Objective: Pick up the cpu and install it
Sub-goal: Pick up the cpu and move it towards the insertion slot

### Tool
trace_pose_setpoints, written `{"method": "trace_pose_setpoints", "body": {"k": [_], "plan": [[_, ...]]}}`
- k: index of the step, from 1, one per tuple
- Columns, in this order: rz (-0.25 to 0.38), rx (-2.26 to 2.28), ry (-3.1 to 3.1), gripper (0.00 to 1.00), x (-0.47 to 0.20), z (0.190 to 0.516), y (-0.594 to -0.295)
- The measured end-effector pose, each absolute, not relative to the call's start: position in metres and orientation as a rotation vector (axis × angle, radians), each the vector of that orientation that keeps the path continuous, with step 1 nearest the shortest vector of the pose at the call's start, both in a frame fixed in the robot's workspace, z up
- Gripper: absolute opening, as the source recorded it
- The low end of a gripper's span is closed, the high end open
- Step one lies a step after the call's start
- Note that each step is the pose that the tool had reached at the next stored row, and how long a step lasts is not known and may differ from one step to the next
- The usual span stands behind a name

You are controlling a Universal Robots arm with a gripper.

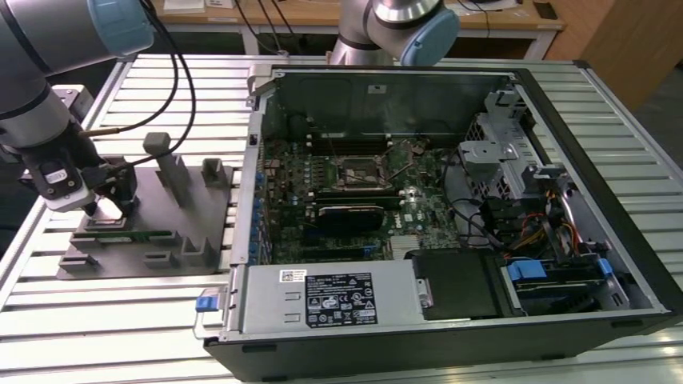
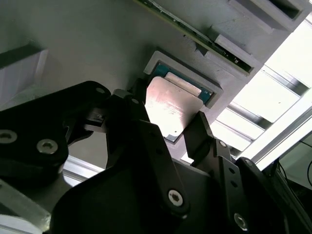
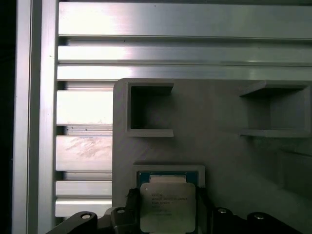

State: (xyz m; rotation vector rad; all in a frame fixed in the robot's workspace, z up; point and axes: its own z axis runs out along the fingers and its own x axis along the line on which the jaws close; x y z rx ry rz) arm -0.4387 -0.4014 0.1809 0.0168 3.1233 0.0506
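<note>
Reaching down over the grey tray (image 1: 203, 220) at the exterior view's left, the arm (image 1: 37, 120) sets its jaws astride the cpu (image 3: 168, 204). We see the chip lying silver top up in its square recess near the tray's edge, with the jaws drawn in against two opposite sides of it. The open computer case (image 1: 427, 200) stands beside the tray on the slatted counter (image 1: 107, 320).
</note>
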Motion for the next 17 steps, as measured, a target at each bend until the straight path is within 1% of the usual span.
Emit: {"method": "trace_pose_setpoints", "body": {"k": [14,15,17], "plan": [[0.051,0.017,3.123,0.55,-0.4391,0.1809,-0.4014],[0.051,0.017,3.123,0.62,-0.4391,0.1809,-0.4014],[0.051,0.017,3.123,0.62,-0.4392,0.1809,-0.4014]]}}
